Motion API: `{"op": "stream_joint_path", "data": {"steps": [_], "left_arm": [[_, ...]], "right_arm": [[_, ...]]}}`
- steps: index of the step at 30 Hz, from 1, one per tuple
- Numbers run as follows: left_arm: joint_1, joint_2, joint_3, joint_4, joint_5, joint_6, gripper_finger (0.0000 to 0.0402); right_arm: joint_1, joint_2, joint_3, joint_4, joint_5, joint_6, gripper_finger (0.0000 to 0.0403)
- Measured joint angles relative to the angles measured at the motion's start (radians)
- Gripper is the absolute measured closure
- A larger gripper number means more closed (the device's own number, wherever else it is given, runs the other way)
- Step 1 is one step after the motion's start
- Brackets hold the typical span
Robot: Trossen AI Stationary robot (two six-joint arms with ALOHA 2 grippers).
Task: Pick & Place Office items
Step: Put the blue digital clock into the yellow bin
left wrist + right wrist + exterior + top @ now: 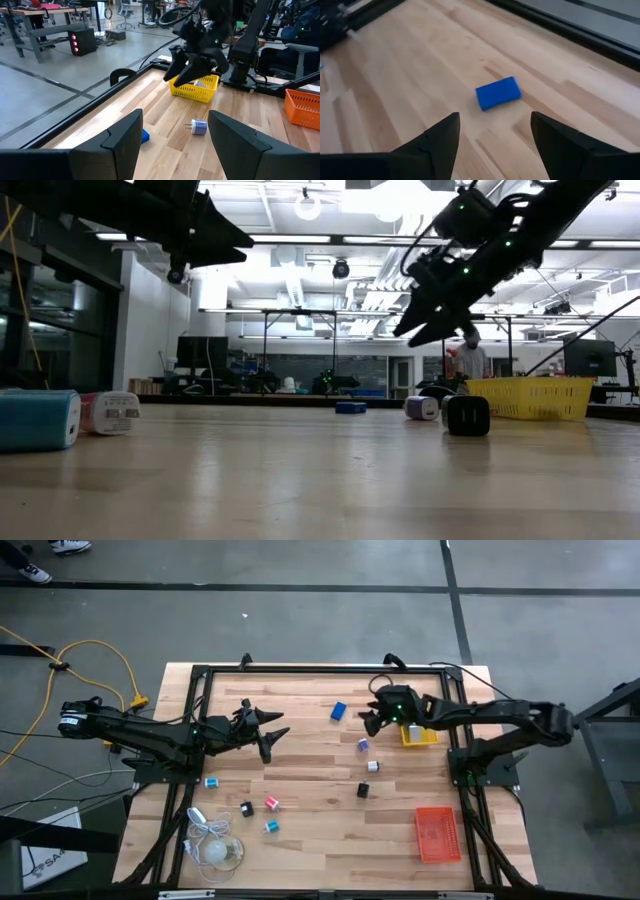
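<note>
the blue block [498, 93] lies flat on the bare wood near the table's far edge [300, 668], apart from the other small pieces. its long axis runs slantwise across the gap between the right gripper [492, 137]'s fingers, not square to them. it sits just ahead of those fingers, which stand open and empty above the table. the right gripper is the nearer one, between the block and the yellow basket [420, 736]. the left gripper [270, 730] hangs open and empty too, farther from the block. a wrist turn looks needed before closing.
</note>
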Motion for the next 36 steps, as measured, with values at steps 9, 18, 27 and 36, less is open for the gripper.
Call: {"op": "stream_joint_path", "data": {"steps": [9,18,27,36], "left_arm": [[0.000,0.000,0.000,0.000,0.000,0.000,0.0183],[0.000,0.000,0.000,0.000,0.000,0.000,0.0183],[0.000,0.000,0.000,0.000,0.000,0.000,0.0183],[0.000,0.000,0.000,0.000,0.000,0.000,0.0183]], "right_arm": [[0.000,0.128,0.000,0.151,-0.038,-0.059,0.0172],[0.000,0.145,0.098,0.109,-0.089,-0.185,0.0172],[-0.003,0.192,0.348,-0.243,-0.080,-0.446,0.0172],[-0.033,0.396,0.666,-0.608,-0.286,-0.742,0.0172]]}}
